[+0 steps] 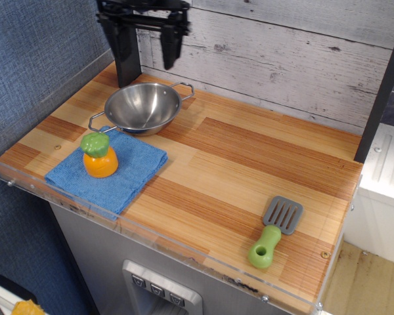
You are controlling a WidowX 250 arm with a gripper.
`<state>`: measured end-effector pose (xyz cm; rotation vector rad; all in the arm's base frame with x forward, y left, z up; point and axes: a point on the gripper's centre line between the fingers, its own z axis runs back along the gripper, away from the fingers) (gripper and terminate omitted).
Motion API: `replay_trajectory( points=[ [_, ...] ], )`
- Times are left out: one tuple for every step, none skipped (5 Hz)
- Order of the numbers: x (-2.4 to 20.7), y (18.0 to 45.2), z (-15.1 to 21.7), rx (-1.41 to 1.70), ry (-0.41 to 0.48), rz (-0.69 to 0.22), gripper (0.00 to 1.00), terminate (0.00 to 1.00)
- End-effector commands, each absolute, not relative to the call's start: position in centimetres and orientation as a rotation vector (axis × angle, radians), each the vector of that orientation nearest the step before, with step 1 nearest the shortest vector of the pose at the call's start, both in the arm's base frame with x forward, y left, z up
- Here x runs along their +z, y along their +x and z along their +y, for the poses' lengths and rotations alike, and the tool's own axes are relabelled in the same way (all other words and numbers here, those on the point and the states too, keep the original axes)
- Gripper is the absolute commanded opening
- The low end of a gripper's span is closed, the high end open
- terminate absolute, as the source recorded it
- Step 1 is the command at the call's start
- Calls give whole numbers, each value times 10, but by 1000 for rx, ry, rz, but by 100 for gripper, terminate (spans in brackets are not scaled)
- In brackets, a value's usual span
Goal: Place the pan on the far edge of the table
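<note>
The shiny steel pan (143, 107) with two wire loop handles rests upright on the wooden table (249, 164), near the far left by the back wall. My black gripper (148, 44) hangs well above the pan, at the top of the view in front of the wall. Its two fingers (171, 47) are spread apart with nothing between them. The pan is untouched.
A blue cloth (108, 168) lies in front of the pan with an orange toy with a green top (99, 156) on it. A grey spatula with a green handle (274, 230) lies at the front right. A clear acrylic rim (151, 236) edges the table front.
</note>
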<state>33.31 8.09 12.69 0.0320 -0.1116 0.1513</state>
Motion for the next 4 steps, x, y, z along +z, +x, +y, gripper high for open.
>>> replay_trajectory(
  points=[
    [152, 313, 54, 9, 70, -204, 100, 0],
    [153, 312, 56, -13, 66, -202, 100, 0],
    [153, 312, 56, -13, 66, -202, 100, 0],
    [153, 312, 56, -13, 66, -202, 100, 100]
  ],
)
